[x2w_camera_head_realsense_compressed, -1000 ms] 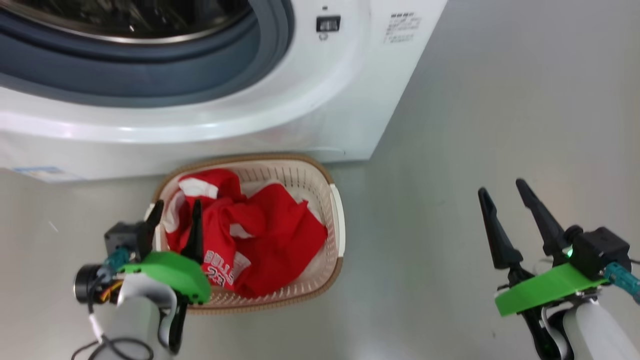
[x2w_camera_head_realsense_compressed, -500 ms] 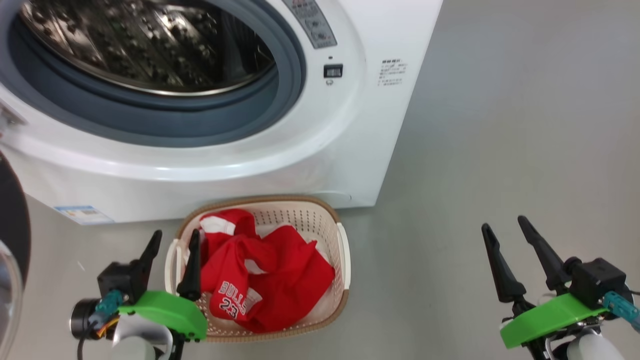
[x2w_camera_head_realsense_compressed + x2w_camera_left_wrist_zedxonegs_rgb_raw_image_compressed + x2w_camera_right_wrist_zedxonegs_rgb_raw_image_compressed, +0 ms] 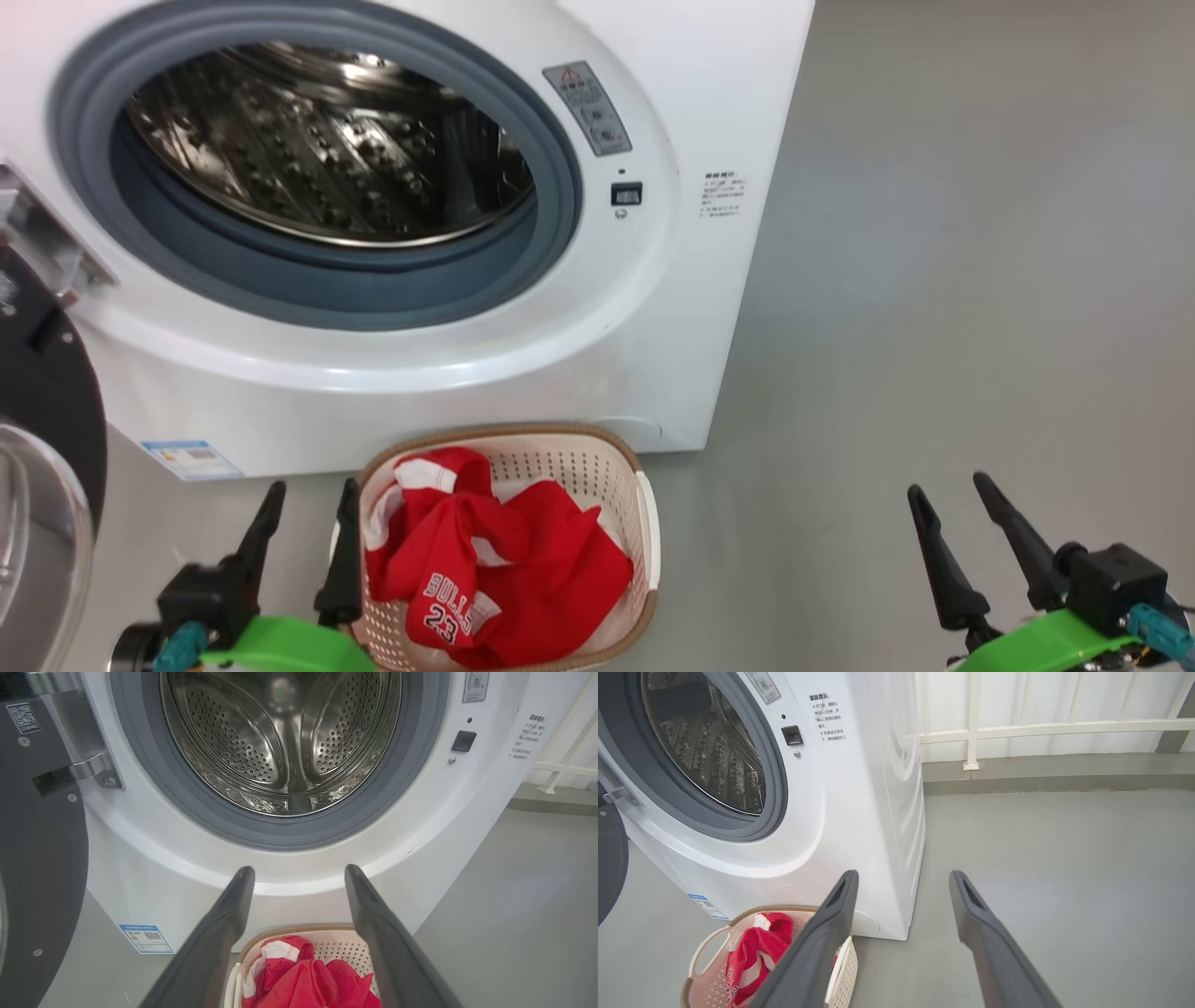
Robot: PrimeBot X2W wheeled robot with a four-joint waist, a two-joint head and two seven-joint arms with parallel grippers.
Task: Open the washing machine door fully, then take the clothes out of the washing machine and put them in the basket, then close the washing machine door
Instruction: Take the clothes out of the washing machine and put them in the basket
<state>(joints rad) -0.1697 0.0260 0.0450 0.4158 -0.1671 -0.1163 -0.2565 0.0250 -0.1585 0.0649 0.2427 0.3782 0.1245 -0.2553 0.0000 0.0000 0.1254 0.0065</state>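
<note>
On the floor [image 3: 934,280], just in front of the washing machine [image 3: 653,308], the basket [image 3: 560,467] is sitting with the clothes [image 3: 523,560] heaped inside, "BULLS 23" facing up. The washing machine door [image 3: 47,392] is standing swung open at the left. Since a second ago the head camera has been tilting upward, so more of the steel drum [image 3: 336,159] and the door is showing; the basket itself is not shifting. The left jaws are hanging wide and holding nothing at the basket's left rim, where earlier they overlapped the clothes. The right jaws are spread wide over the floor, well apart.
</note>
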